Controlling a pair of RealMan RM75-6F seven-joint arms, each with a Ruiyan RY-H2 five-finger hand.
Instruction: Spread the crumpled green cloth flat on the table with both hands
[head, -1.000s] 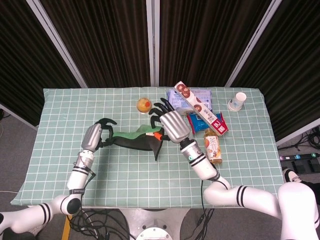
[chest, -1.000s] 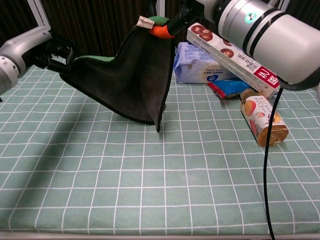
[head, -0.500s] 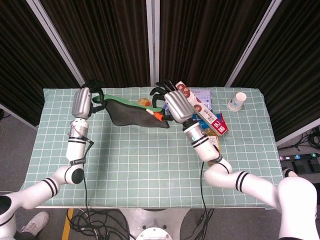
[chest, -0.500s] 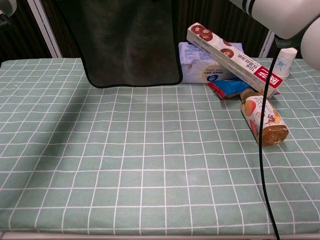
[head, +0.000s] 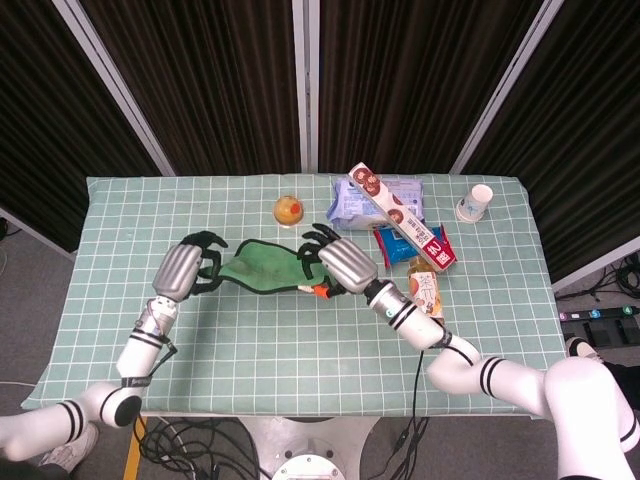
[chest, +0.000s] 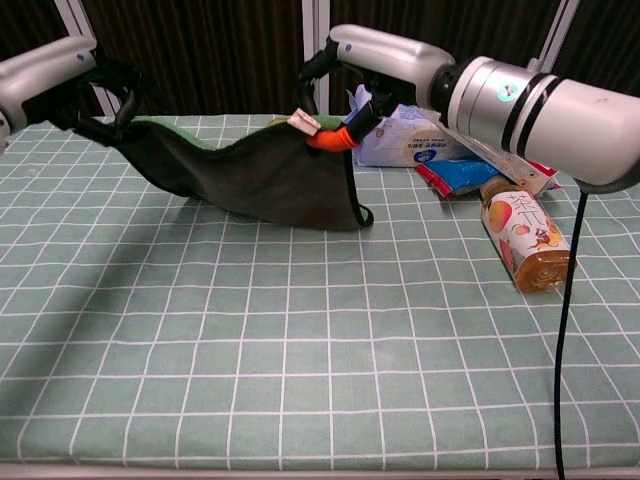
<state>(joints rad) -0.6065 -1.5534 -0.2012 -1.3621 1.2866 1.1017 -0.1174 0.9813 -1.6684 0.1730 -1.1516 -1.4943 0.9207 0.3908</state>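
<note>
Head view shows the crumpled green cloth with its dark underside (head: 262, 270) stretched between both hands: left hand (head: 181, 271) grips one edge, right hand (head: 343, 266) pinches the opposite (orange-tagged) corner, presumably tensioning it before laying it flat.

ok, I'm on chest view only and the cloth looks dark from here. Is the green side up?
Observer: Yes. From the head view the cloth shows green on top and spans between the two hands.
Operator: My angle on the left hand is poor. Is it holding?
Observer: The left hand has its fingers curled on the cloth's left edge. The right hand grips the opposite end.
Operator: Anything behind the cloth that I can't see?
Observer: A small round container with something orange in it stands just beyond the cloth, apart from it.
</note>
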